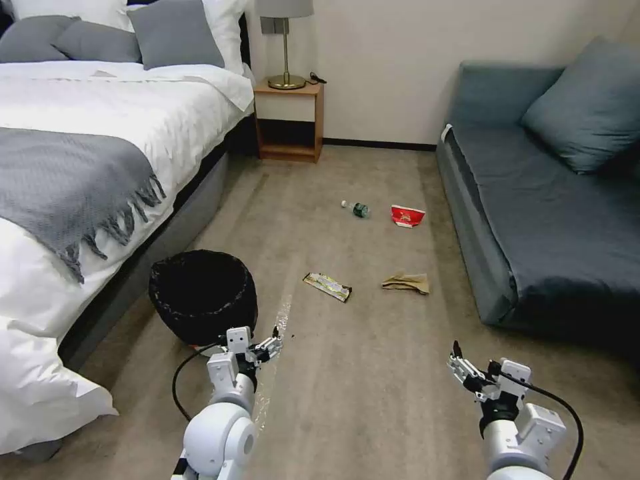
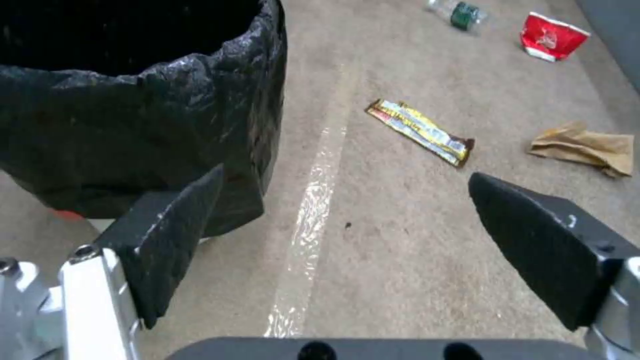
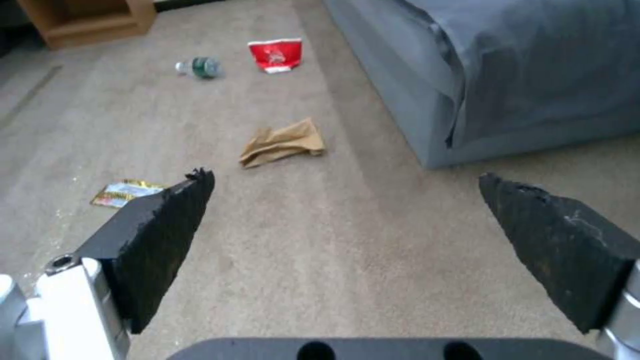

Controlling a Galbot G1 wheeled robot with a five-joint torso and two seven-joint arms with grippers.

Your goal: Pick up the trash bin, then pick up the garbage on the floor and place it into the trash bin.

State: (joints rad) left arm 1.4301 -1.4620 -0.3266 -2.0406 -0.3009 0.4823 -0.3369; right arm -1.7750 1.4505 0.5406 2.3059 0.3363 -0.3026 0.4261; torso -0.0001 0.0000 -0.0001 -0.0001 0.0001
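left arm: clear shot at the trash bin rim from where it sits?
Probably yes. The left gripper is open beside the trash bin, and nothing lies between them on the carpet. The bin's near wall shows close to one finger in the left wrist view.

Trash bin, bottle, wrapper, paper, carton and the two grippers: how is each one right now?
trash bin: upright on floor, open
bottle: lying down
wrapper: flat on carpet
brown paper: crumpled
carton: flattened
left gripper: open, beside bin
right gripper: open, empty

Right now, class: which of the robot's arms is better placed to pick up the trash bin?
Left. The open left gripper hovers beside the trash bin; the right gripper is farther away, toward the sofa.
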